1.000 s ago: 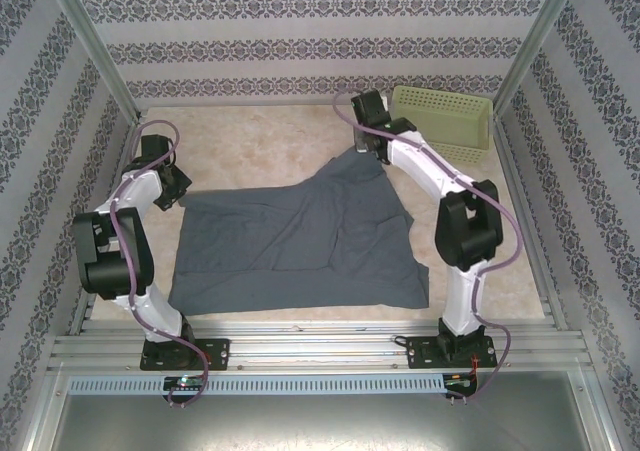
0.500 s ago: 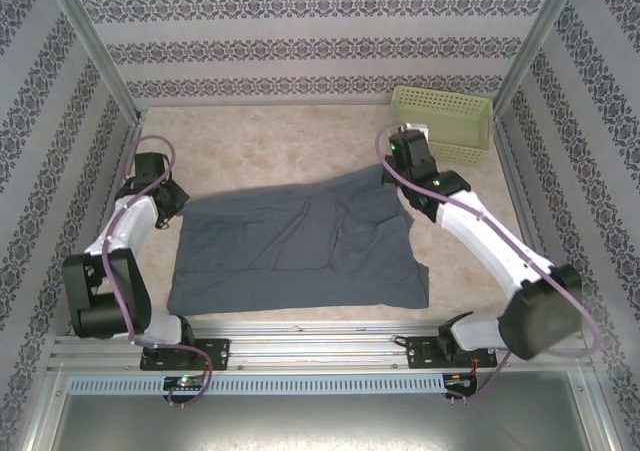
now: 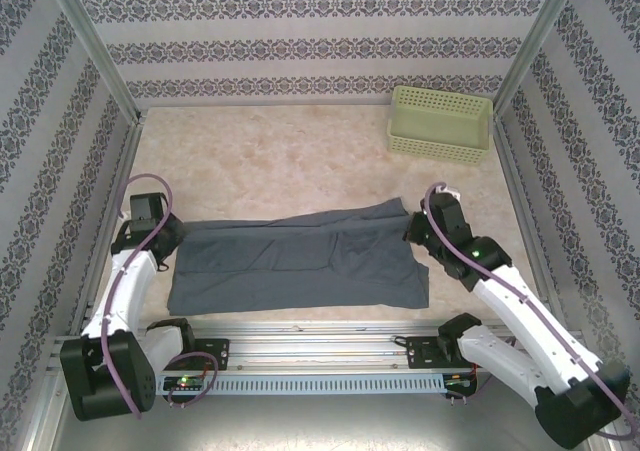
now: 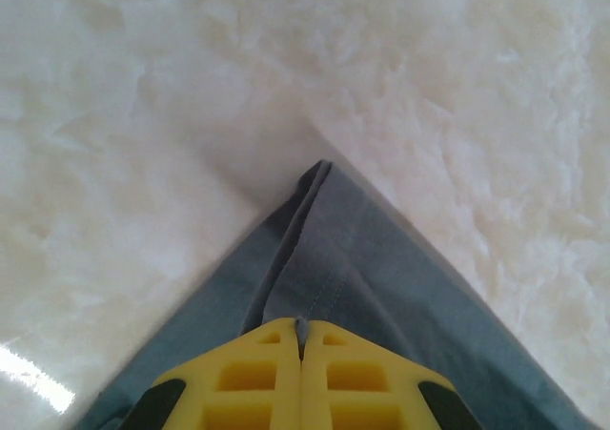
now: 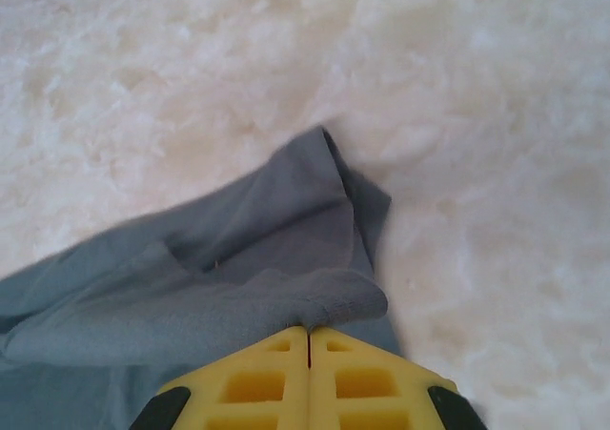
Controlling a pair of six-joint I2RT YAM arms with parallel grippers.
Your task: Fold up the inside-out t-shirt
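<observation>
Both arms have drawn the far edge of the t-shirt (image 3: 300,261) toward the near side. Jaws fully closed, the left gripper (image 4: 302,327) and the right gripper (image 5: 309,333) each pinch one corner.

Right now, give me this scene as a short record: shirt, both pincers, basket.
t-shirt: slate blue-grey, spread as a wide band on the table near the arm bases, apparently doubled over
left pincer: shut on the fabric at its far left corner
right pincer: shut on bunched fabric at its far right corner
basket: pale green, perforated, far right corner of the table, apart from the fabric
</observation>
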